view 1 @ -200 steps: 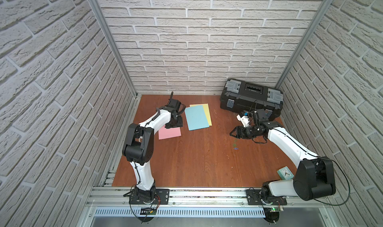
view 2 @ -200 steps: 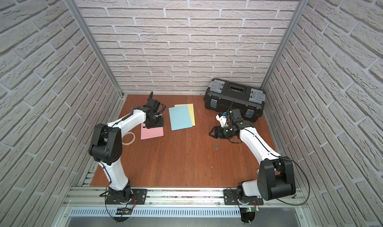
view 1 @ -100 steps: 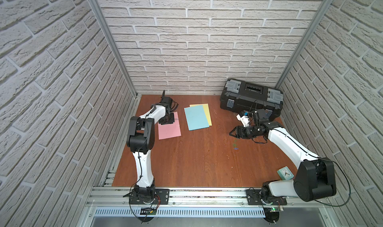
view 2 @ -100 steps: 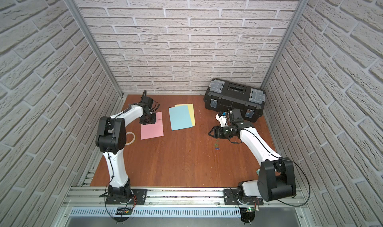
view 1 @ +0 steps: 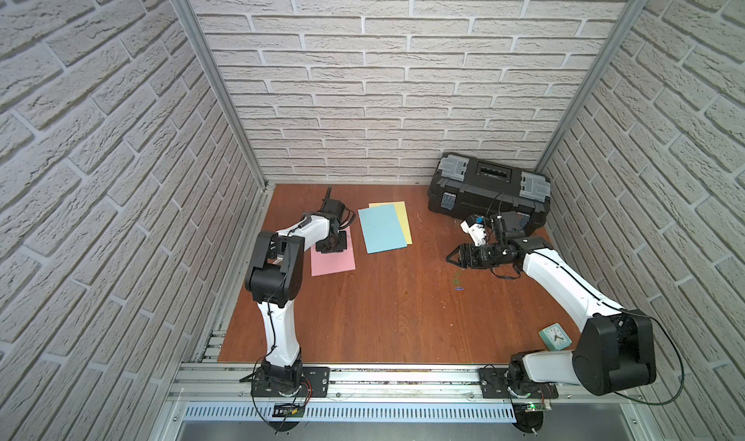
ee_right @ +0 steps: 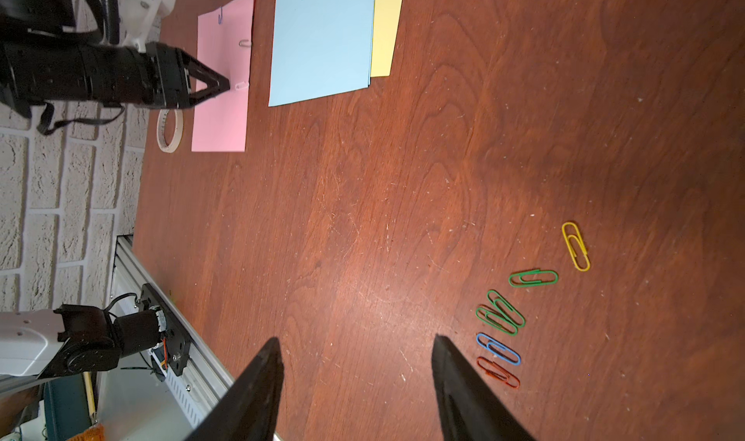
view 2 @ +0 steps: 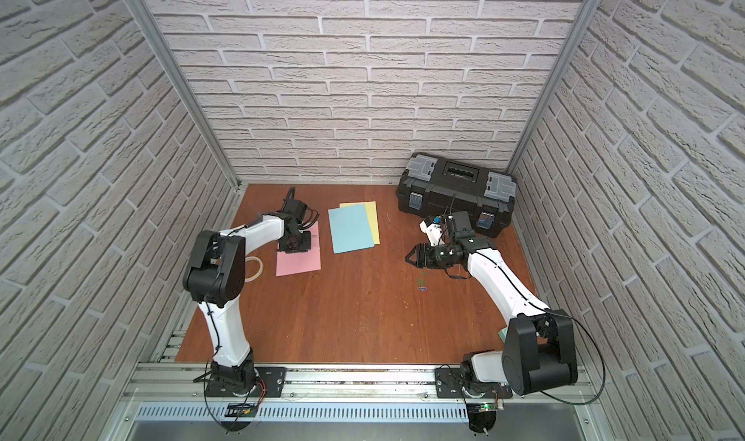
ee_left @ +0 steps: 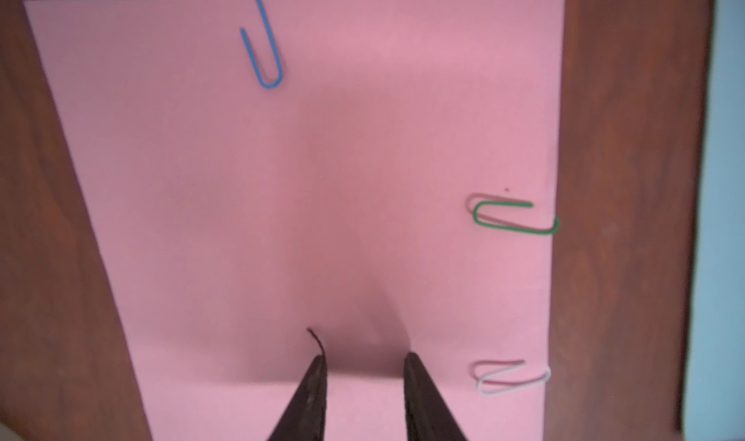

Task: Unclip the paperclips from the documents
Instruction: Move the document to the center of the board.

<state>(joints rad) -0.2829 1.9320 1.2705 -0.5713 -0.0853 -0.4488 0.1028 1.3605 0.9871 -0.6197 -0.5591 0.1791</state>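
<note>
a: which step?
b: i'm on the pink sheet (ee_left: 282,177). left gripper (ee_left: 365,362) low over it, fingers narrowly apart, pinching nothing; right gripper (ee_right: 354,346) spread, empty. blue clip (ee_left: 262,36), green clip (ee_left: 516,217), white clip (ee_left: 514,378) still on its edges.
a: next?
b: i'd sidestep onto the white clip, just beside.

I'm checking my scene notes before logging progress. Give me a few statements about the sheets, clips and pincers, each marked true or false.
1. Three clips sit on the pink sheet. True: a blue clip, a green clip and a white clip.
2. The blue sheet lies under the yellow sheet. False: the blue sheet lies on top.
3. The right pincer holds a clip. False: it is open and empty. The loose clips lie on the table beside it.
4. The left pincer is over the pink sheet. True.
</note>
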